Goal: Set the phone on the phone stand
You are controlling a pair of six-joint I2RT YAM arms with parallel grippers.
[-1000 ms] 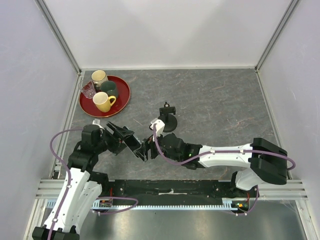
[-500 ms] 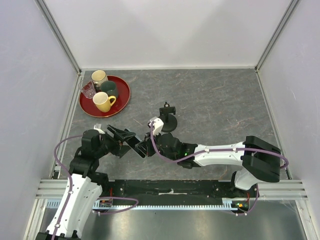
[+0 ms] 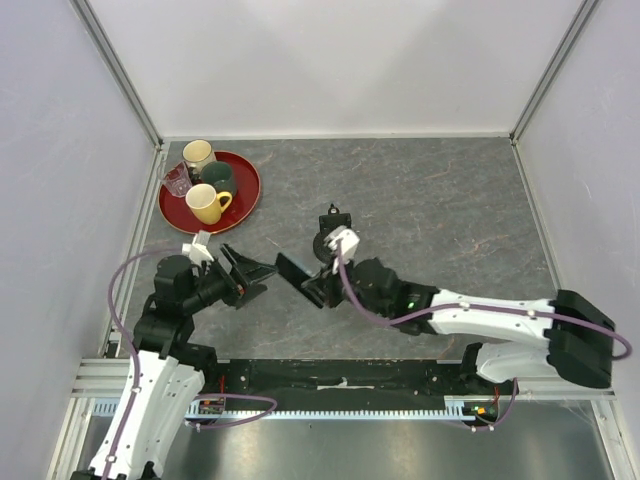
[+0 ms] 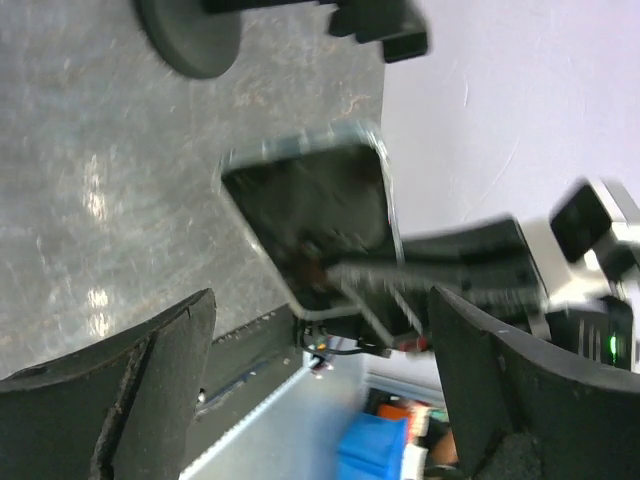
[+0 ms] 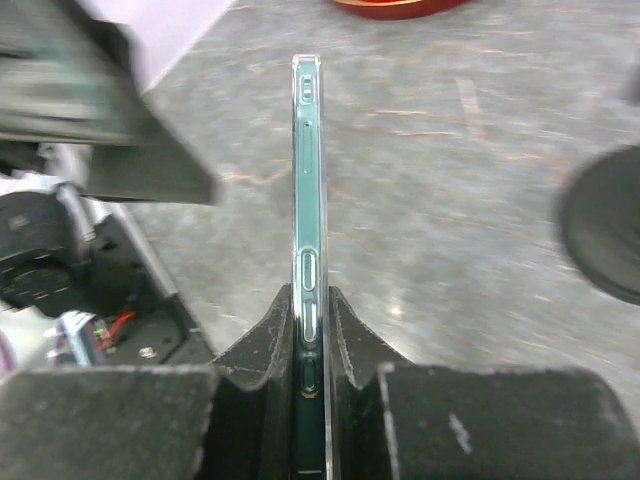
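One grey stone-patterned tabletop carried a round red tray of mugs at its far left. The black right gripper pinched a thin black glossy smartphone, standing on edge, just beside the small black disc-based phone stand. The black left gripper gaped wide and empty, near the smartphone's free end.

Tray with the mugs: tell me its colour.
The tray is dark red, which shows best in the top external view.
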